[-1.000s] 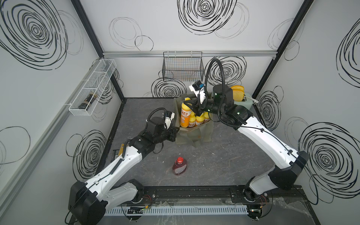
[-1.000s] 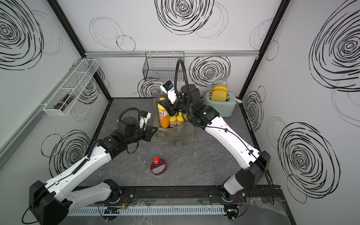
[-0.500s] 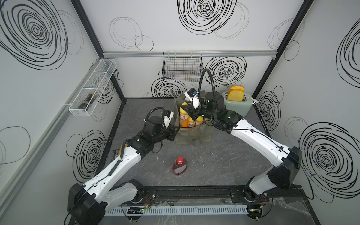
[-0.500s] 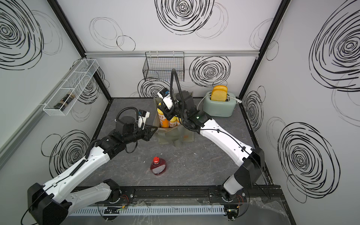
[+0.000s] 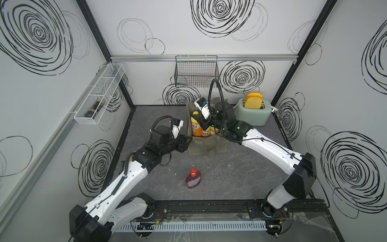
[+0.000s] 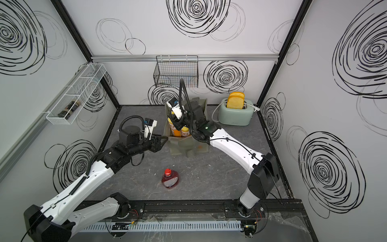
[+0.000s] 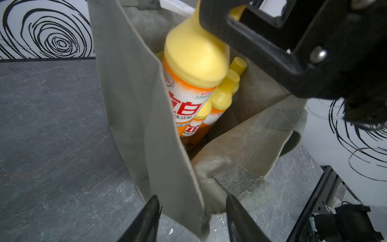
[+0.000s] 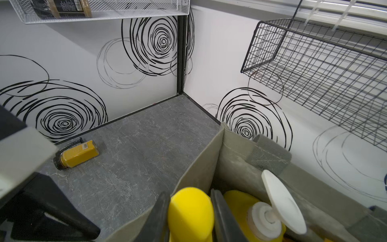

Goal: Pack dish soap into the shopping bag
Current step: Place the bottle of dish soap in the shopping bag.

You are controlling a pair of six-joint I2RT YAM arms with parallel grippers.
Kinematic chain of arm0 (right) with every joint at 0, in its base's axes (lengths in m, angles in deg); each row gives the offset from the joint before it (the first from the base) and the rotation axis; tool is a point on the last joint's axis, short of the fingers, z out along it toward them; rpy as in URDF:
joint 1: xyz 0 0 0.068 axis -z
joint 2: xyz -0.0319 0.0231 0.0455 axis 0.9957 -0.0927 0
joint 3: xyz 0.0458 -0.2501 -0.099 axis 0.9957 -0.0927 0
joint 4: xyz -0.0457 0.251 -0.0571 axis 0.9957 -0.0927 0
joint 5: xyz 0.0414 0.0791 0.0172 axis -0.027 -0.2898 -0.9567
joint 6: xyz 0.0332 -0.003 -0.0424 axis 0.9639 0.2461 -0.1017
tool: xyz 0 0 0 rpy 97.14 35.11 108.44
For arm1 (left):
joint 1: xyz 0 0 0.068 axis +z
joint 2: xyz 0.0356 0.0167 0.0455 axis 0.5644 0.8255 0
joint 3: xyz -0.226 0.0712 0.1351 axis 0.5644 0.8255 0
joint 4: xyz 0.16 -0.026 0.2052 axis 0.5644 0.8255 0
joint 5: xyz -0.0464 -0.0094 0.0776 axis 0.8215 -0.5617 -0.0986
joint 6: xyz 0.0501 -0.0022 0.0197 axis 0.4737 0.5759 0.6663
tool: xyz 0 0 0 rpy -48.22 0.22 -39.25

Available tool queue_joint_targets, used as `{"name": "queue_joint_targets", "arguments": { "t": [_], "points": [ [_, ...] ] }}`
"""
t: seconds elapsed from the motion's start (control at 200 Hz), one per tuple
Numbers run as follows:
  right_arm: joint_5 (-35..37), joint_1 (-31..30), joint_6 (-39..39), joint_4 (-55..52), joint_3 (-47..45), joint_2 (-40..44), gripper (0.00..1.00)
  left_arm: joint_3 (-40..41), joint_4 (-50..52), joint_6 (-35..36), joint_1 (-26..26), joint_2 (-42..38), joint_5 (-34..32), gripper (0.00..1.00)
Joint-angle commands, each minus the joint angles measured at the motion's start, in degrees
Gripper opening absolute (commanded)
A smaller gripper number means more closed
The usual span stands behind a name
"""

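Top views: clamped yellow-capped orange plastic bottle [image 5: 195, 124] in right gripper [image 5: 204, 127] inside grey-green fabric shopping bag [image 5: 209, 147], far centre; logged squat red plastic bottle [image 5: 193, 178] outside, near.
Left wrist: straddled bag rim with spread left gripper [image 7: 193, 218].
Right wrist: pinched cap [image 8: 189, 207].
Judged mid-placement; next called for release.

Looking down from high in both top views toward the white back wall [image 5: 178, 37]; close at each wrist, sharing the grey-green fabric tote [image 7: 136, 104]

bag [image 7: 146, 125]: matt coarse cloth, frayed edge | yellow-top bottle [image 7: 194, 60]: smooth plastic, slight sheen | red bottle [image 5: 192, 179]: glossy clear plastic | table [image 5: 240, 178]: matt stone-look top | basket [image 5: 196, 72]: thin metal wire
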Motion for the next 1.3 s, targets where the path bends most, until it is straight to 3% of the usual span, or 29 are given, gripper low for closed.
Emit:
{"name": "queue_joint_targets", "arguments": {
  "t": [0.0,1.121,1.296],
  "points": [
    [1.47,0.14,-0.78,9.68,0.48,0.23,0.0,1.06,-0.36,0.75,0.56,-0.54,1.21,0.54],
    [0.14,1.66,5.47,12.47,-7.23,-5.92,0.0,2.45,0.28,0.9,0.61,-1.97,1.62,0.62],
    [0.39,1.73,5.75,11.53,-7.12,-6.15,0.17,2.55,0.26,1.0,0.63,-1.86,1.66,0.63]
  ]
}}
